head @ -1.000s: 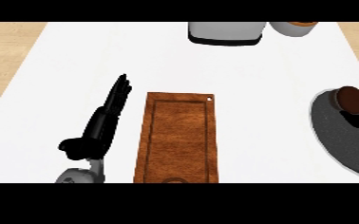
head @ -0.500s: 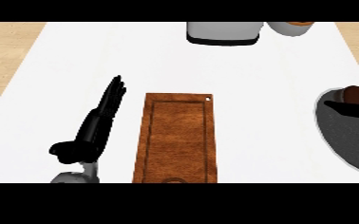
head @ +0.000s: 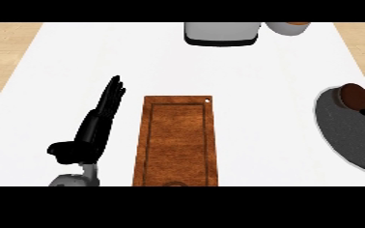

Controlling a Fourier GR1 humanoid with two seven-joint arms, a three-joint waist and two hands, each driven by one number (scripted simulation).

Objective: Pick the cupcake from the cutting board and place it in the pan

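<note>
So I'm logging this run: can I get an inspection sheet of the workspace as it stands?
Surface: white counter, wood floor beyond its corners.
Job's things: cutting board bare where visible; dark pan at right edge, with a brown cupcake on it.
Clutter: grey appliance and a pot at the far edge.
Hands: left hand left of board, fingers straight; right hand just in view at right edge.
Cables: nothing seen.
Surroundings: nothing seen.
</note>
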